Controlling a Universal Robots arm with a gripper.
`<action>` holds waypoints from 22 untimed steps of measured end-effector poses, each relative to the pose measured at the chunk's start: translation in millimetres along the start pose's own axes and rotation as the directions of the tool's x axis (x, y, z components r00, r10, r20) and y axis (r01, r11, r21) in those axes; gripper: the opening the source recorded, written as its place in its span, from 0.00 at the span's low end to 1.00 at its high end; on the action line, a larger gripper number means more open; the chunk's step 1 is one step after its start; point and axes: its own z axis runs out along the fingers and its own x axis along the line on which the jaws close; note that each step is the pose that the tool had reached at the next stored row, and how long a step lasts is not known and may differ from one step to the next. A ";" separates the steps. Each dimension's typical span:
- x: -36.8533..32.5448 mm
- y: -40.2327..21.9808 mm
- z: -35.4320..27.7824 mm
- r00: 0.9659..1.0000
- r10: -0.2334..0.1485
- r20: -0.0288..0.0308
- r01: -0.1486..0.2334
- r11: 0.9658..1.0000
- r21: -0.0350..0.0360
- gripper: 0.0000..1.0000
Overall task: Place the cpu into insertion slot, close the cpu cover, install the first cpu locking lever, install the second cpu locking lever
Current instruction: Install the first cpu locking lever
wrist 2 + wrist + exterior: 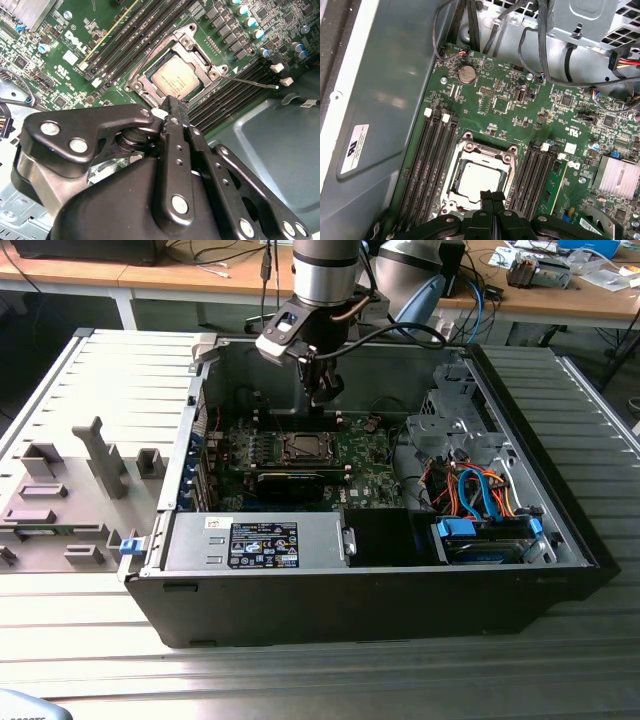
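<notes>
Clenched, empty hand [488,196] in the air above the cpu [477,180] and the cpu cover [487,149]

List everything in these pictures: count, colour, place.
case: one, black, open, on the metal table
board: one, green, inside the case
cover: one, silvery, mid-board
cpu: one, silvery, in the cover's window
memory slots: two banks, black, flanking the cpu
coin cell: one, silver, on the board
heatsink: one, silver, on the board
cables: several, orange and blue, case's end at the exterior view's right
gripper: one, black, shut, above the cpu's edge
</notes>
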 end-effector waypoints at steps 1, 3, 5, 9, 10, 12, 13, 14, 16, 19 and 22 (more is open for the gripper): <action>0.0 0.0 0.0 1.000 -0.003 0.000 0.003 1.000 0.000 0.11; 0.0 0.0 0.0 1.000 -0.006 0.000 0.006 1.000 0.000 0.11; 0.0 0.0 0.0 1.000 -0.010 0.000 0.010 1.000 -0.001 0.11; 0.0 0.0 0.0 1.000 -0.022 0.000 0.022 1.000 -0.001 0.11; 0.0 0.0 0.0 1.000 -0.025 0.000 0.025 1.000 -0.001 0.11; 0.0 0.0 0.0 1.000 -0.029 0.000 0.029 1.000 -0.002 0.11; 0.0 0.0 0.0 1.000 -0.031 0.001 0.031 1.000 -0.002 0.11; 0.0 0.0 0.0 0.999 -0.033 0.001 0.033 0.999 -0.002 0.11; 0.0 0.0 0.0 0.999 -0.037 0.001 0.037 0.999 -0.002 0.11; 0.0 0.0 0.0 0.999 -0.043 0.001 0.043 0.999 -0.002 0.11; 0.0 0.0 0.0 0.999 -0.049 0.001 0.049 0.999 -0.003 0.11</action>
